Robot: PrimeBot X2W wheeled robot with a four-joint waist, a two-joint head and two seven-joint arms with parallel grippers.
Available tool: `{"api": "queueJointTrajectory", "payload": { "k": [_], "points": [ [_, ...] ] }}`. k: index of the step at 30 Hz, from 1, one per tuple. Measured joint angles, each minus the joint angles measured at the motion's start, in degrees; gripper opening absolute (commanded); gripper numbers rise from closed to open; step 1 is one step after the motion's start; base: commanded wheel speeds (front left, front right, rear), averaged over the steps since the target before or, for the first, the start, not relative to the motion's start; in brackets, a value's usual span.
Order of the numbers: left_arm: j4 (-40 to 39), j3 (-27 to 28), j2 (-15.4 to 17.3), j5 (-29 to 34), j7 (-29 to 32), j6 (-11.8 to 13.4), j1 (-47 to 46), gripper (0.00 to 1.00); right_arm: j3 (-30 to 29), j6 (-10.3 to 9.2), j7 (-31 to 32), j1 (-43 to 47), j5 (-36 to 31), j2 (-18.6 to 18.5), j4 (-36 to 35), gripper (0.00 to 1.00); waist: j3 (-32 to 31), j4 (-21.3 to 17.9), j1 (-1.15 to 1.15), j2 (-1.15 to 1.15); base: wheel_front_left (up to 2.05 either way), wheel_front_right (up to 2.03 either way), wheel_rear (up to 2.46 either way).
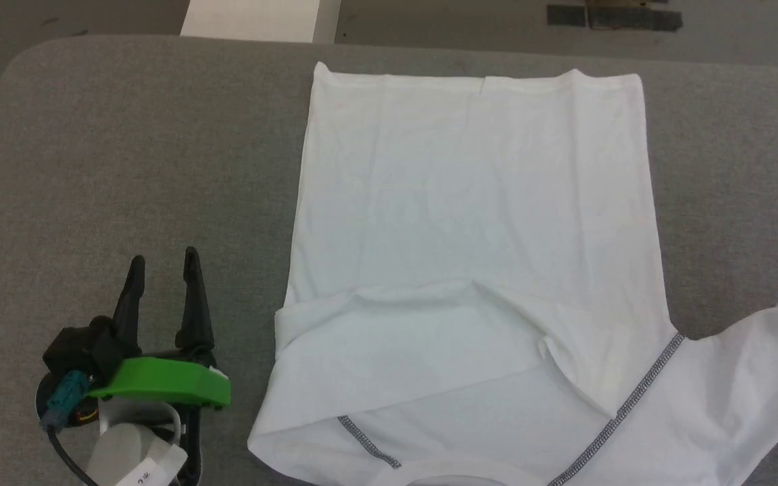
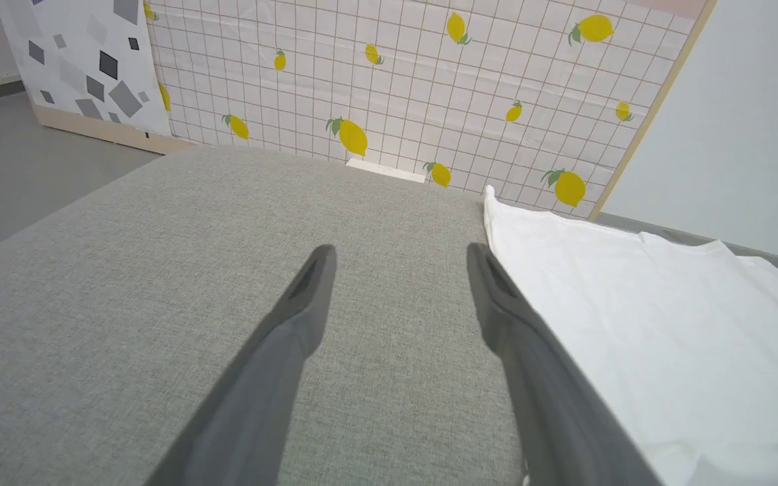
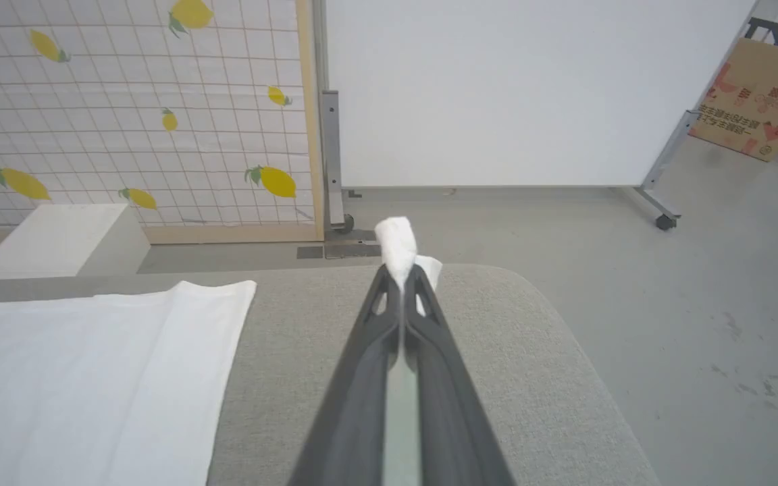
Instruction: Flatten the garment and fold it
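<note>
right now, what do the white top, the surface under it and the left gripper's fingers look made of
The garment: thin soft fabric, matte white; it lies in soft folds, grey zigzag stitching along seams.
The table: seemingly a grey woven cloth cover, matte; fine weave texture, rounded corner hints at padding.
The left gripper fingers: dark, rigid, likely moulded plastic; smooth with slight sheen.
</note>
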Motion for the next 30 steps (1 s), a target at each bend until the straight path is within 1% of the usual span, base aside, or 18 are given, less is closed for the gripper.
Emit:
{"api": "queueJointTrajectory", "payload": {
  "k": [3, 5, 8, 11, 14, 19, 23, 26, 30],
  "points": [
    [0.3, -0.09, -0.04, 0.04, 0.0, -0.04, 0.77, 1.0, 5.13, 0.0, 2.09, 3.25, 0.77, 1.74, -6.89, 0.0, -2.03, -0.27, 0.0, 0.0, 0.0, 0.0, 0.0],
    [0.4, -0.23, -0.08, 0.04, 0.0, -0.05, 1.27, 1.0, 10.15, 0.0, 2.93, 4.84, 0.75, 2.9, -10.63, 0.0, -3.27, -0.35, 0.0, 0.0, 0.0, 0.0, 0.0],
    [0.44, -0.27, -0.09, 0.04, 0.0, -0.07, 1.86, 1.0, 19.18, 0.0, 3.33, 5.55, 0.09, 4.68, -12.87, 0.0, -4.62, -0.32, 0.0, 0.0, 0.0, 0.0, 0.0],
    [0.49, -0.31, -0.1, 0.04, 0.0, -0.07, 2.25, 1.0, 28.53, 0.0, 3.22, 5.54, -0.51, 5.89, -12.05, 0.0, -5.29, -0.1, 0.0, 0.0, 0.0, 0.0, 0.0],
    [0.64, -0.49, -0.09, 0.04, 0.0, -0.08, 2.27, 1.0, 37.17, 0.0, 2.34, 5.1, -1.82, 6.57, -7.7, 0.0, -5.39, 0.35, 0.0, 0.0, 0.0, 0.0, 0.0],
    [0.79, -1.4, -0.11, 0.03, 0.0, -0.27, 2.22, 1.0, 50.98, 0.01, 0.36, 3.96, -1.12, 8.45, 4.47, 0.0, -5.07, 1.6, 0.0, 0.0, 0.0, 0.0, 0.0],
    [1.02, -1.93, -0.18, -0.04, 0.0, -0.48, 2.16, 1.0, 57.91, 0.01, -1.71, 2.73, 0.0, 9.15, 15.02, 0.0, -4.32, 2.71, 0.0, 0.0, 0.0, 0.0, 0.0],
    [1.34, -2.26, -0.21, -0.08, 0.0, -0.48, 2.1, 1.0, 61.78, 0.01, -2.85, 1.92, 0.65, 9.47, 22.29, 0.0, -3.54, 3.45, 0.0, 0.0, 0.0, 0.0, 0.0],
    [1.72, -2.55, -0.24, -0.08, 0.0, -0.48, 1.96, 1.0, 65.8, 0.01, -2.63, 1.44, 3.71, 9.62, 29.75, 0.0, -2.63, 4.17, 0.0, 0.0, 0.0, 0.0, 0.0]
  ]
}}
